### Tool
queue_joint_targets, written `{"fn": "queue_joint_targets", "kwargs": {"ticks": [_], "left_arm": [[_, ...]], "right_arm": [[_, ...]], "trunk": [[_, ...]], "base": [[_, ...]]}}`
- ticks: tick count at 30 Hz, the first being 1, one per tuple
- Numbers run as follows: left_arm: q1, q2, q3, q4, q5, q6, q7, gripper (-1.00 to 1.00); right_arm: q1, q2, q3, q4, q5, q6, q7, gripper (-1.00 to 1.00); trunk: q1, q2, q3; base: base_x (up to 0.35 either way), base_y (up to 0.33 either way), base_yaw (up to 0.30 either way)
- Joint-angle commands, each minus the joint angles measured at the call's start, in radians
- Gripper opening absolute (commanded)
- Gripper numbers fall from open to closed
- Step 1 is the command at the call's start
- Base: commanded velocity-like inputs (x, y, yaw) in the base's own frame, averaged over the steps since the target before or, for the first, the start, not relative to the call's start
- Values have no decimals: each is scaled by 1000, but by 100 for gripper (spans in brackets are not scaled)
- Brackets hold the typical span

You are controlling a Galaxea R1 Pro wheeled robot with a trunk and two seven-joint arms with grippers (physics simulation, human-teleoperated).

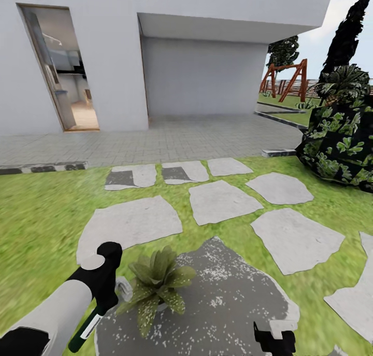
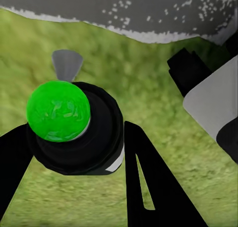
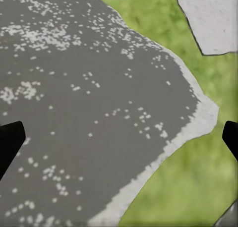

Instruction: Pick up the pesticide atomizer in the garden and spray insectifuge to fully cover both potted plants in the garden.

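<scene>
The pesticide atomizer (image 1: 84,329), a slim dark green bottle with a white label, hangs tilted from my left gripper (image 1: 106,300) at the lower left of the head view. In the left wrist view its green rounded end (image 2: 58,111) sits between the black fingers (image 2: 148,187), which are shut on it. One potted plant (image 1: 156,282), a low rosette of speckled leaves, stands right beside that gripper on a dark grey stone (image 1: 223,304). My right gripper (image 1: 274,339) hovers open over the same stone (image 3: 89,103), with nothing between its fingers.
Lawn (image 1: 41,216) with pale stepping stones (image 1: 223,200) lies ahead. A big dark shrub (image 1: 342,138) stands at the right. Beyond is a paved terrace (image 1: 171,138), the white house wall with an open doorway (image 1: 67,71), and a wooden swing frame (image 1: 287,79).
</scene>
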Motion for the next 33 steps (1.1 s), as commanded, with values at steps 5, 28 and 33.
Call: {"fn": "queue_joint_targets", "kwargs": {"ticks": [5,28,33], "left_arm": [[0,-16,-2,-2,-7,13,-9,-100],[-14,-27,-3,-3,-7,16,-9,-100],[-2,-26,-2,-2,-7,15,-9,-100]], "right_arm": [[-1,-1,2,1,9,-2,-7,100],[-1,-2,2,1,8,-2,-7,100],[-1,-2,2,1,8,-2,-7,100]], "trunk": [[0,0,-1],[0,0,-1],[0,0,-1]], "base": [[0,0,-10],[11,92,0],[6,89,0]]}}
